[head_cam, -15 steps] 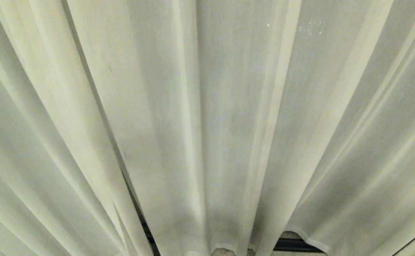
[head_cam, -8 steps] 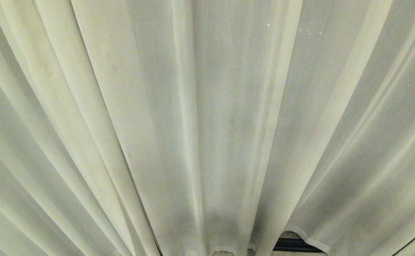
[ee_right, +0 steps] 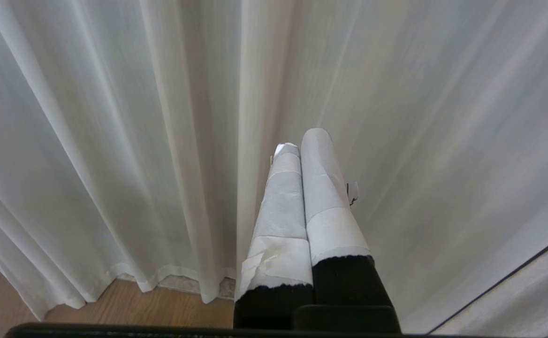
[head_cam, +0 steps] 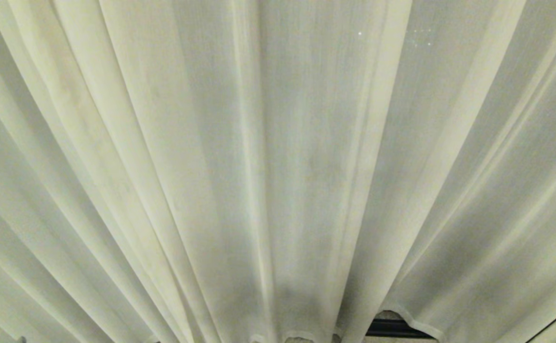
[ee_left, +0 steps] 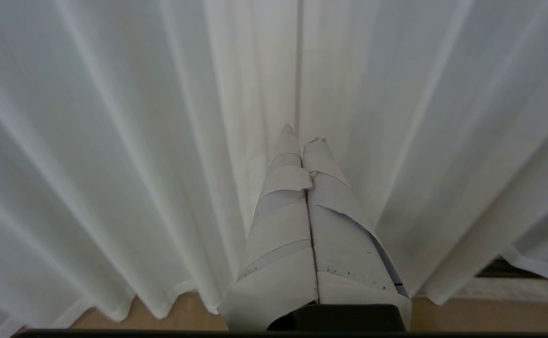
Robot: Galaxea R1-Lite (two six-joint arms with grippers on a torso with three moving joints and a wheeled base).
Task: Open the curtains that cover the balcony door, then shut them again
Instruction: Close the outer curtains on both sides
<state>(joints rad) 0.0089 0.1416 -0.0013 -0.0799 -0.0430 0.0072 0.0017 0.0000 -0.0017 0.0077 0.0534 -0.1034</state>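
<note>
Nearest, the left gripper [ee_left: 302,136] and right gripper [ee_right: 302,141] point at the fabric, each with its taped fingers pressed together, empty. Beyond, the sheer curtains [head_cam: 278,166] hang drawn across everything; at five o'clock, under the hem, a dark door frame [head_cam: 392,327] peeks out.

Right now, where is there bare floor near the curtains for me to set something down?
Bare wood floor shows below the curtains' hem; a dark door track borders it farther right. Everywhere else, folds hang crowded together.
</note>
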